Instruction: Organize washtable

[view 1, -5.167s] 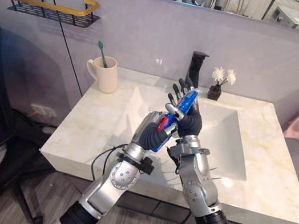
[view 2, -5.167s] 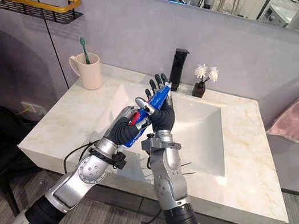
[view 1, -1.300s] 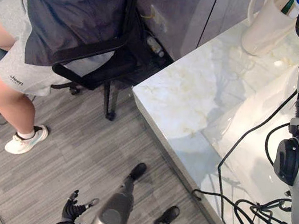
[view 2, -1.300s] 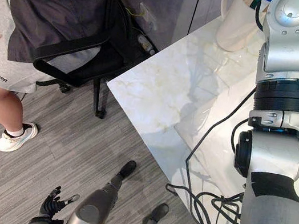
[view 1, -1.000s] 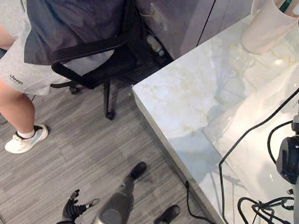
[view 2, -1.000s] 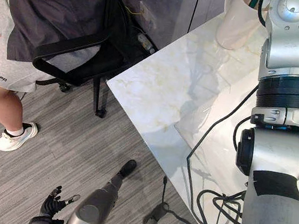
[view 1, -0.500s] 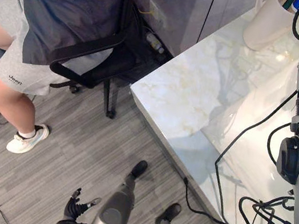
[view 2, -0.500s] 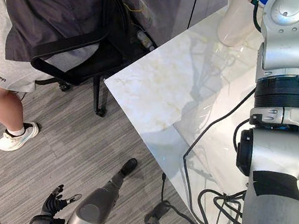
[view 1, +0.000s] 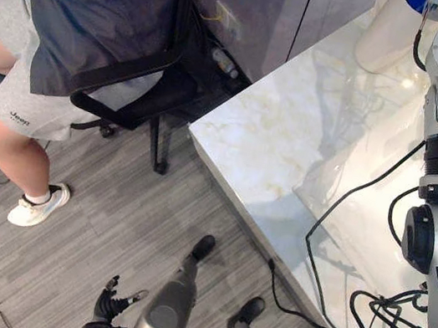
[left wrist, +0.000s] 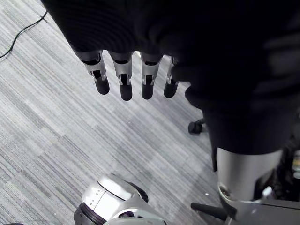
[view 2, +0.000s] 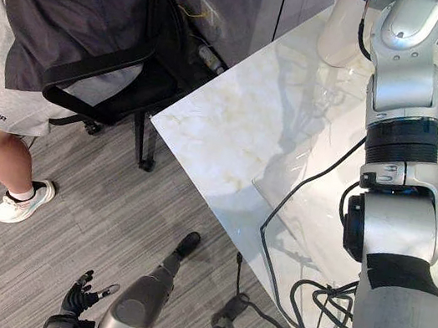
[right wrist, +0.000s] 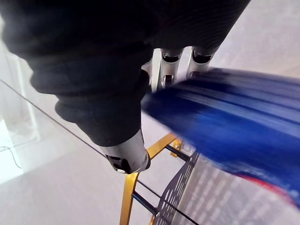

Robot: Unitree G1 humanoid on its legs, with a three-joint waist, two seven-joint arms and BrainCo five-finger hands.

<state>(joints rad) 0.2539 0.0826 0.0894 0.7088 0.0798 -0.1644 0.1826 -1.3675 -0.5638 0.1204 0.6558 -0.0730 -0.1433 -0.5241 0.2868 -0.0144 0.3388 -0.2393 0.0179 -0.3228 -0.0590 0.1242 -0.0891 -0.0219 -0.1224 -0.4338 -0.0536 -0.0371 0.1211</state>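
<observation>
Grey plank floor (view 1: 91, 218) occupies the 9 o'clock half of the head view. The marble washtable (view 1: 290, 143) lies at 3 o'clock, with a white cup (view 1: 385, 40) at 1 o'clock. The left hand (left wrist: 123, 79) hangs over the floor, fingers released. The right hand (right wrist: 112, 108) has let go of the blue tube (right wrist: 234, 112) in front of a gold-framed wire shelf (right wrist: 154, 187).

A person (view 1: 63, 35) in a dark shirt and grey shorts sits on a black chair (view 1: 143, 87), one white shoe (view 1: 38, 204) on the grey plank floor (view 1: 107, 221). A wall socket (view 1: 226, 17) shows behind the chair.
</observation>
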